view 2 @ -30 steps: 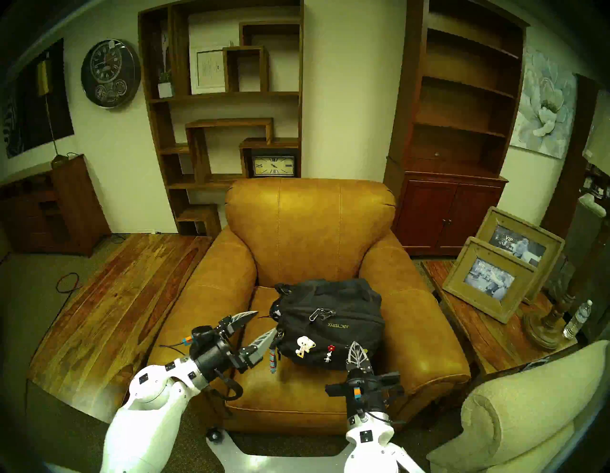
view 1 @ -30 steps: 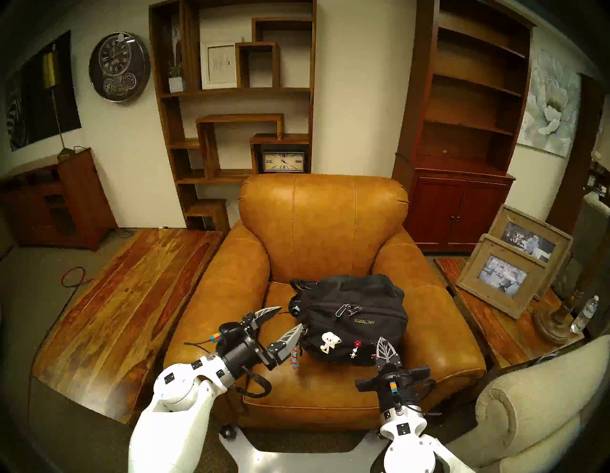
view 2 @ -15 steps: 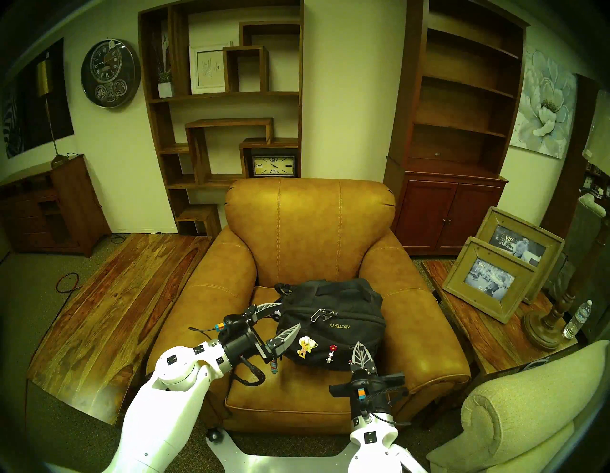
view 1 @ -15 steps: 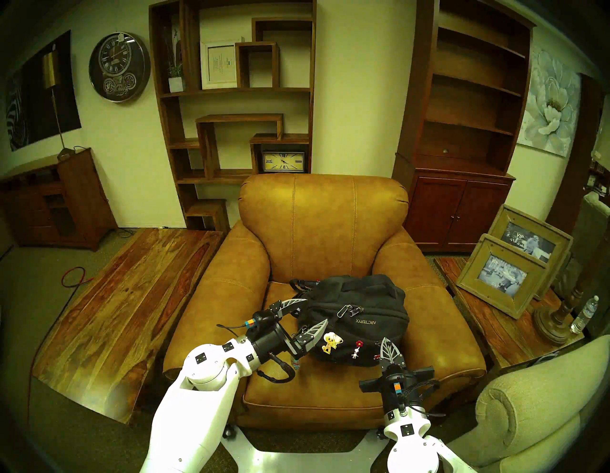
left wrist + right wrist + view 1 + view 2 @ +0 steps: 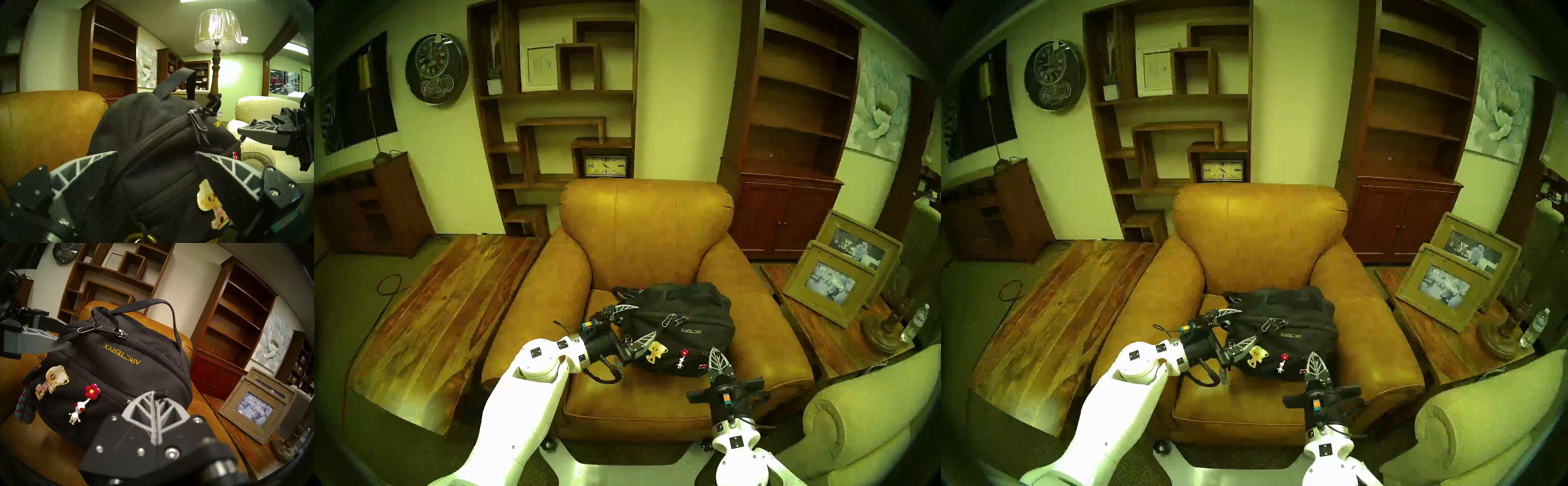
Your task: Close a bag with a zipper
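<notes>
A tan leather armchair [image 5: 646,258] fills the middle of the head view, and the black ARC'TERYX backpack [image 5: 687,325] lies on its seat cushion, a little right of centre and lower than the middle of the frame, with its lettering reading upside down toward the camera. The backpack's carry handle [image 5: 153,303] arches over its top in the upper middle of the right wrist view. The left gripper [image 5: 636,322] comes in from the lower left of the head view; its fingers [image 5: 85,162] are spread wide to either side of the backpack's left end, one along the upper edge and one on the front pocket, with the fabric bulging between them, though whether they press on it is hard to tell from these angles. The right gripper [image 5: 717,359] sits at the lower right edge of the backpack, its two fingers closed on a thin black zipper pull, their tips just beside the front pocket. A striped charm [image 5: 25,405] hangs at the backpack's left side, at the left edge of the right wrist view. On the front pocket sit a cartoon figure pin [image 5: 52,380] and a red flower pin [image 5: 92,391]. Two zipper pulls [image 5: 121,333] lie near the top seam above the lettering.
</notes>
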You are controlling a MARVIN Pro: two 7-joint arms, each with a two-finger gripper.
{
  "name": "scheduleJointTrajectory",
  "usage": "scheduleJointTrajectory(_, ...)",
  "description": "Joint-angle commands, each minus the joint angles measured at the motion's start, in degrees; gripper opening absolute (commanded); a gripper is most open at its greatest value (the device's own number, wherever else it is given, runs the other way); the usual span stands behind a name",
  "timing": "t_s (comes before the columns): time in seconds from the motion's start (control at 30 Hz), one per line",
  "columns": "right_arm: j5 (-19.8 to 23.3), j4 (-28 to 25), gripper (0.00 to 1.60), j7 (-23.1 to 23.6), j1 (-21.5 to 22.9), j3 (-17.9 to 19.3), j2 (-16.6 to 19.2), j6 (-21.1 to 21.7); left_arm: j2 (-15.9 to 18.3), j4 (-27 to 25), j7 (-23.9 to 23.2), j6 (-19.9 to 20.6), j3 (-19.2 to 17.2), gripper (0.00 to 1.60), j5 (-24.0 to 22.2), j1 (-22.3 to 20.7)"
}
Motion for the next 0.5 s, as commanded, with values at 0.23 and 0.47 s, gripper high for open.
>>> scheduleJointTrajectory(0.23, 0.2, -0.6, 0.00, -1.3, 0.9, 1.5, -0.8, -0.4, -1.6, 10.0, -2.6, -8.8, 0.6, 0.59, 0.0, -9.1)
scheduleJointTrajectory(0.47, -0.5, 2.6, 0.00, -3.4, 2.9, 2.5, -2.6, -1.2, -1.9, 12.2, -3.2, -11.3, -0.2, 0.19, -1.1, -10.3)
